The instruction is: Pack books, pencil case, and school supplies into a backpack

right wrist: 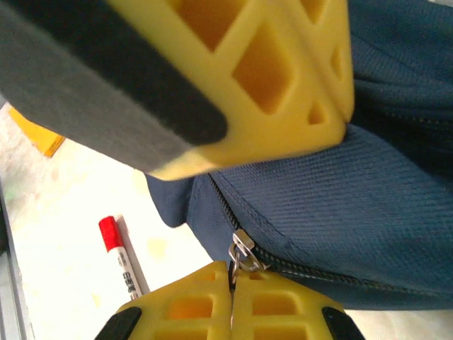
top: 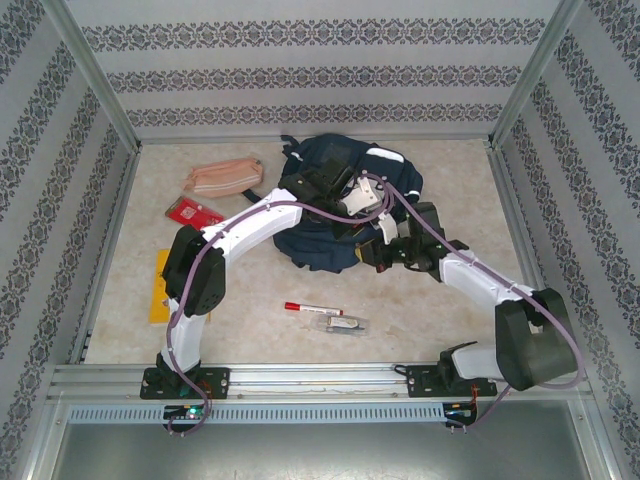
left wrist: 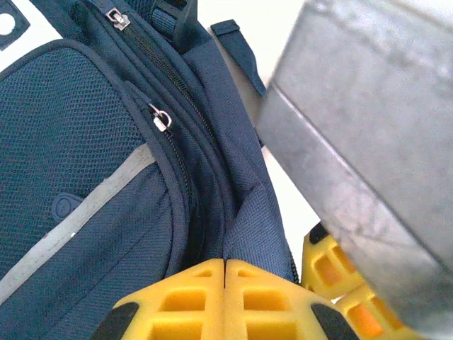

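Zip-opening step: both grippers on backpack [top: 312,250], mid-table.
R gripper [right wrist: 232,283] is pinched shut on zip pull [right wrist: 242,251]; L gripper [left wrist: 225,273] looks shut on a backpack fabric fold. Best approach, imo: L anchors the cloth taut, R draws the pull along the track, not upward. Pencil case [top: 225,178] and marker [top: 312,309] lie outside.

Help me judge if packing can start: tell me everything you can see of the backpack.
The backpack is navy woven fabric with a mesh front panel, a grey reflective stripe, white patches and dark straps. It lies slumped at the far middle of the table, and its visible zips look closed. The left gripper is shut, seemingly pinching a fabric fold beside a zip. The right gripper is shut on a metal zip pull at its near edge.
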### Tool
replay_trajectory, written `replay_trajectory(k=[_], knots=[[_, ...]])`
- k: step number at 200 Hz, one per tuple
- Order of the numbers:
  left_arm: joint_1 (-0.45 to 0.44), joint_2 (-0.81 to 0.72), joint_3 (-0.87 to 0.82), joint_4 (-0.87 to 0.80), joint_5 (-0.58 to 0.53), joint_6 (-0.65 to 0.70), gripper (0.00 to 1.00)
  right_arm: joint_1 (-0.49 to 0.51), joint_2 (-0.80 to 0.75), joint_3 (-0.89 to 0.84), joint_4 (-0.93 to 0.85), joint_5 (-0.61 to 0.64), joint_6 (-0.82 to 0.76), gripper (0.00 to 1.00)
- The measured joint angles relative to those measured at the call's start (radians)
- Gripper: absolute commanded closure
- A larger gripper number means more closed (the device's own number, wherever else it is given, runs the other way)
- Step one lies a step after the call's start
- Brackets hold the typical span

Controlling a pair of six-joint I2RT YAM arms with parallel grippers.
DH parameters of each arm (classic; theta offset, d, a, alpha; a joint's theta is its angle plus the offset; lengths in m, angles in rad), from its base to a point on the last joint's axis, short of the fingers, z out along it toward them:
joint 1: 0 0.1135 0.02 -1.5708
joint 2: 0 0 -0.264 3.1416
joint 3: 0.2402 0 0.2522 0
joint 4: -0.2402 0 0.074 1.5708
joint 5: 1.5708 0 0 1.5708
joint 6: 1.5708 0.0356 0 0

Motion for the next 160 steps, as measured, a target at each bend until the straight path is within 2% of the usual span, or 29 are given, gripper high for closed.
replay_trajectory(k=[23, 38, 63, 92, 123, 140, 160], knots=[[0.0, 0.005, -0.009, 0.014, 0.013, -0.033, 1.0, 0.014, -0.002, -0.046, 0.084, 0.018, 0.056, 0.93], [0.0, 0.006, -0.019, 0.023, 0.02, -0.046, 1.0, 0.014, -0.001, -0.081, 0.135, 0.024, 0.071, 0.77], [0.0, 0.006, -0.068, 0.093, 0.031, -0.056, 1.0, 0.014, 0.01, -0.142, 0.179, 0.021, 0.098, 0.66], [0.0, 0.006, -0.118, 0.14, 0.05, -0.057, 1.0, 0.014, -0.018, -0.191, 0.181, 0.047, 0.13, 0.61], [0.0, 0.006, -0.132, 0.171, 0.058, -0.062, 1.0, 0.005, -0.16, -0.198, 0.153, 0.134, 0.199, 0.59], [0.0, 0.006, -0.141, 0.179, 0.064, -0.071, 1.0, -0.013, -0.244, -0.198, 0.116, 0.211, 0.294, 0.48], [0.0, 0.006, -0.159, 0.2, 0.073, -0.086, 1.0, -0.06, -0.305, -0.201, 0.043, 0.261, 0.463, 0.47]])
